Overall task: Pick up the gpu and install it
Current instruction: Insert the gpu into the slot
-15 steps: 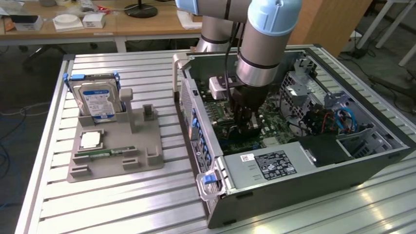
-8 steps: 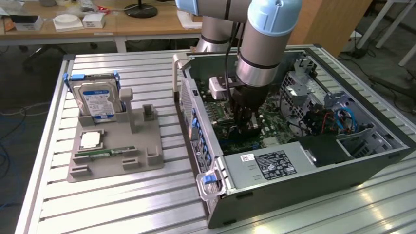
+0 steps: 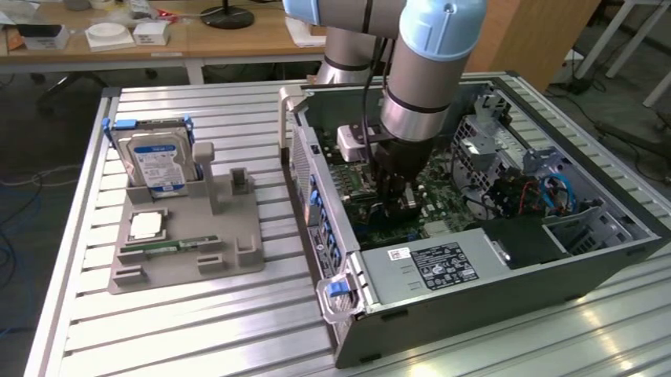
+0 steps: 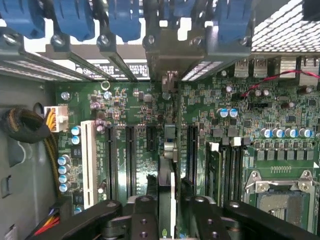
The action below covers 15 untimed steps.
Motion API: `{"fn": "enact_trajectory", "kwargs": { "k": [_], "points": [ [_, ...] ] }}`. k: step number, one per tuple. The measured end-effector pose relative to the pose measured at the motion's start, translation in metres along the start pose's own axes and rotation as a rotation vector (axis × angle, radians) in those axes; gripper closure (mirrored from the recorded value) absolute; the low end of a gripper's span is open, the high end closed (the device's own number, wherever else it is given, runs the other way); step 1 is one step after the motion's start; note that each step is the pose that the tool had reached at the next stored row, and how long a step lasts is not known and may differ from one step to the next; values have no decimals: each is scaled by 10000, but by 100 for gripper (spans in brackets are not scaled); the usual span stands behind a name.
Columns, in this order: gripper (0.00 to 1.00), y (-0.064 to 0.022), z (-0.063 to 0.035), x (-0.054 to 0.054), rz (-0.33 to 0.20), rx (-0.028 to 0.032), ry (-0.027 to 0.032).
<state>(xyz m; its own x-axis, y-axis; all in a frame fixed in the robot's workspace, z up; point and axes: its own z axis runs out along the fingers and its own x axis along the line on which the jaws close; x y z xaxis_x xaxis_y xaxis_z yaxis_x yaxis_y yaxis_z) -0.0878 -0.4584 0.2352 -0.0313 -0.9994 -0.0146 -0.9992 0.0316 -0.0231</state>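
In the wrist view the gpu [image 4: 170, 145] appears edge-on as a thin upright card, with its silver bracket [image 4: 172, 55] reaching the rear slot openings of the case. It stands over the long slots of the green motherboard [image 4: 135, 100]. My gripper [image 4: 169, 200] is shut on the card's near end, with a black finger [image 4: 142, 210] on either side. The exterior view has the arm reaching straight down into the open computer case [image 3: 587, 259], with the gripper [image 3: 397, 206] low over the board.
Blue slot latches [image 4: 75, 20] line the case's rear wall. A CPU socket [image 4: 280, 200] and memory slots lie beside the card. Outside the case, a grey holder [image 3: 241, 243] carries a hard drive [image 3: 157, 161], a CPU [image 3: 144, 226] and a memory stick [image 3: 168, 247]. The power supply [image 3: 435, 267] fills the case's near corner.
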Motion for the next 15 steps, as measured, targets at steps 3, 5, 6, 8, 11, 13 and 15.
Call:
{"fn": "enact_trajectory", "kwargs": {
  "k": [3,5,6,8,11,13,15],
  "points": [
    [67,0,-6,1,-2,-5,9],
    [67,0,-20,2,-3,-6,15],
    [67,-1,-29,1,-3,-2,11],
    [67,-2,-56,1,-4,0,12],
    [67,-2,-106,-1,-3,8,12],
    [67,-3,-134,-4,-3,12,12],
    [67,-4,-161,-6,-3,15,11]
  ]
}}
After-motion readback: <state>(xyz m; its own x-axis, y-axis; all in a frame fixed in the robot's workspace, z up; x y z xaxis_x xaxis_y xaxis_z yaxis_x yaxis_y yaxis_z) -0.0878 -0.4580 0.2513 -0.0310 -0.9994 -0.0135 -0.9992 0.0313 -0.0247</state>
